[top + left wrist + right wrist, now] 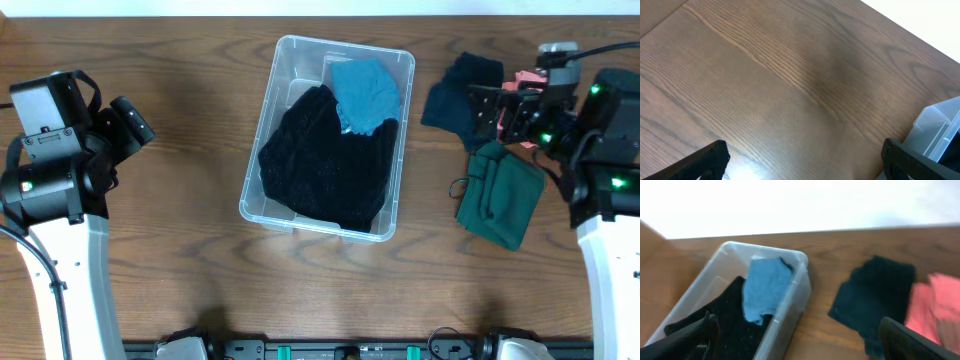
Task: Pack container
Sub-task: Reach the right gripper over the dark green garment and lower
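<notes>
Left arm stands folded at the left of the table (180, 250), its gripper (133, 122) over bare wood, fingers (705, 160) spread wide and empty. Right gripper (492, 112) hovers by a dark cloth (460, 95), fingers (912, 340) likewise parted. A pink cloth (527, 82) is mostly hidden beneath it (right wrist view blurred). Container (295, 70) sits mid-table, mouth up, long axis near-to-far, far end skewed slightly right.

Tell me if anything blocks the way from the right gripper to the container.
Only the dark cloth lies flat on the table between the right gripper and the container; a lifted gripper would likely pass over it. The container is open on top, with a black garment and a blue cloth already inside.
</notes>
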